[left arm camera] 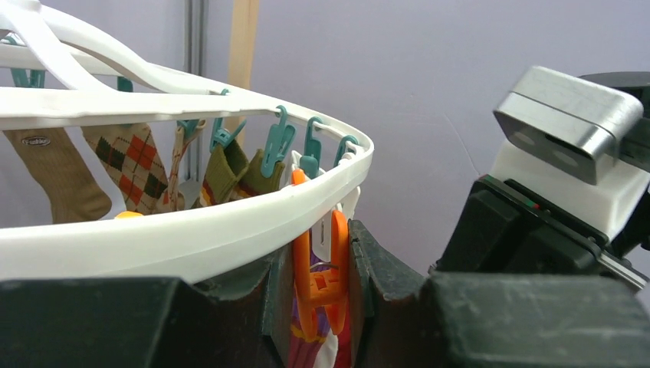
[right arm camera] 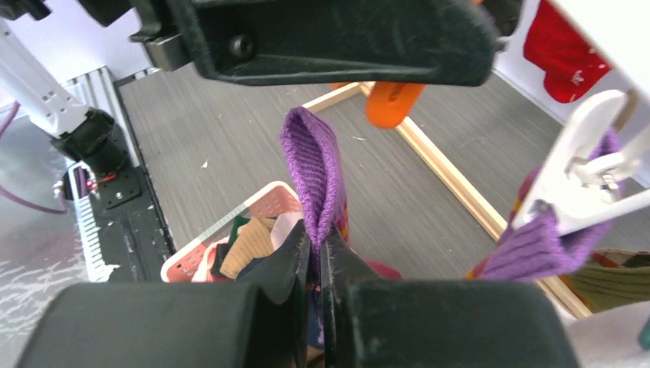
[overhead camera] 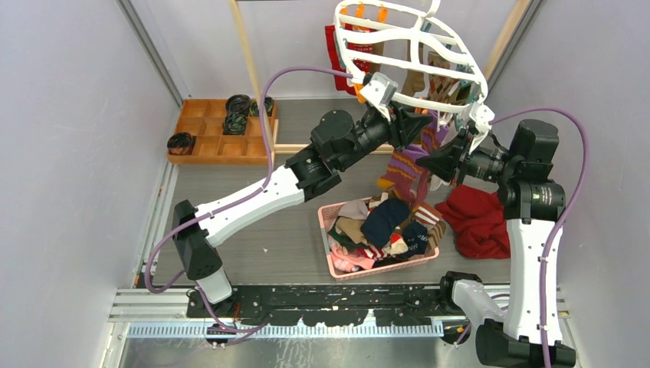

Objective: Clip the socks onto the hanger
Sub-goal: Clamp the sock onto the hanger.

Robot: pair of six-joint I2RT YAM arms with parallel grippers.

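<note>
The white hanger [overhead camera: 420,38] hangs at the top, with several socks clipped along its rim [left arm camera: 192,238]. My left gripper [overhead camera: 412,123] reaches up under that rim and is shut on an orange clip peg [left arm camera: 318,280], squeezing its handles. Just to the right, my right gripper [overhead camera: 435,162] is shut on the cuff of a purple striped sock [right arm camera: 314,165], which it holds up right below the peg's orange tip [right arm camera: 391,103]. The sock's striped body [overhead camera: 406,169] dangles over the basket. A matching purple sock [right arm camera: 536,245] hangs in a white clip beside it.
A pink basket [overhead camera: 324,226] full of mixed socks sits on the table under the grippers. A red cloth [overhead camera: 479,218] lies to its right. A wooden tray [overhead camera: 222,130] holding black rolls stands at the back left. A wooden rail [right arm camera: 444,172] runs along the floor.
</note>
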